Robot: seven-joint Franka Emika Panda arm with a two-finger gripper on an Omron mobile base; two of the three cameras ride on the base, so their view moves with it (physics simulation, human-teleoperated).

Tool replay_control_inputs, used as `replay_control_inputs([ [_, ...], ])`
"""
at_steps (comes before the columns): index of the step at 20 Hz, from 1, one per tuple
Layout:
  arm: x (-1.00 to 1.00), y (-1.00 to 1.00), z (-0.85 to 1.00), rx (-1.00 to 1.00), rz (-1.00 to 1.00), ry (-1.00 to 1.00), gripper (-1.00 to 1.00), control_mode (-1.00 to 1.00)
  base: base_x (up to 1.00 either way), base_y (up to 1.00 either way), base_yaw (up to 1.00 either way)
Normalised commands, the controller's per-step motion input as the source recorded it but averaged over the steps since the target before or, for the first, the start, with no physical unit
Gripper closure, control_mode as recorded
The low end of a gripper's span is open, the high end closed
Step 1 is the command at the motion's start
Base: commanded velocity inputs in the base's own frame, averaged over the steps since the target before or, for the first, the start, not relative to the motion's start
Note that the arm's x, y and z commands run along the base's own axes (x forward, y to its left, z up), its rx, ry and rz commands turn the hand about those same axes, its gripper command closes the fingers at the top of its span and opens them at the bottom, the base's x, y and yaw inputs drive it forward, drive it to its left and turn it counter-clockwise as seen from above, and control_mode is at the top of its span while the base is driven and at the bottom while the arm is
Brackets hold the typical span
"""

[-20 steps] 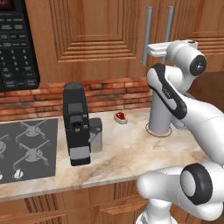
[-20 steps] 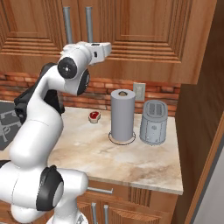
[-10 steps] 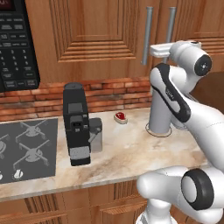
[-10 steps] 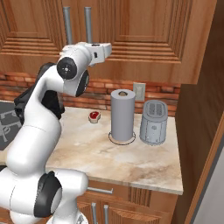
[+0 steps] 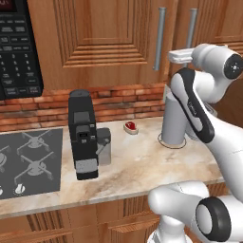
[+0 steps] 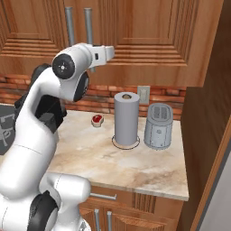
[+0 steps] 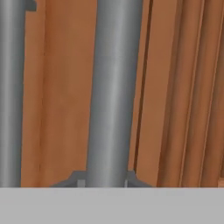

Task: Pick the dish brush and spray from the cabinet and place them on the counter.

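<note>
The gripper (image 7: 103, 183) is clamped on the right grey metal bar handle (image 7: 111, 92) of the slightly open brown wooden wall cabinet (image 5: 102, 38). Below, a grey paper towel roll (image 6: 126, 118) and toaster (image 6: 158, 126) stand on the beige marbled counter (image 6: 135, 164).

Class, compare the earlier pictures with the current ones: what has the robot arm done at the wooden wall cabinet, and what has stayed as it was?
The two-finger gripper has narrowed around the right door's vertical grey metal bar handle of the brown panelled wooden wall cabinet; its fingertips now flank the bar. The arm has moved back from the cabinet. The right door is now slightly open, the left one remains closed, and the grey paper towel roll on the marbled counter has not moved.
</note>
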Motion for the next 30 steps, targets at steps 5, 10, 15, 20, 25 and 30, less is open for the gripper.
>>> replay_control_inputs([
  [5, -0.40, -0.29, 0.00, -0.01, -0.03, 0.08, 1.00, -1.00, 0.00, 0.00, 0.00],
  [10, -0.40, -0.29, 0.01, 0.00, -0.03, 0.07, 1.00, -1.00, 0.00, 0.00, 0.00],
  [15, -0.40, -0.32, 0.00, 0.00, -0.02, 0.05, 1.00, -1.00, 0.00, 0.00, 0.00],
  [20, -0.39, -0.35, 0.01, 0.00, -0.01, 0.05, 1.00, -1.00, 0.00, 0.00, 0.00],
  [25, -0.40, -0.42, 0.00, 0.00, -0.01, 0.04, 1.00, -1.00, 0.00, 0.00, 0.00],
  [30, -0.42, -0.47, 0.00, 0.00, -0.01, 0.04, 1.00, -1.00, 0.00, 0.00, 0.00],
])
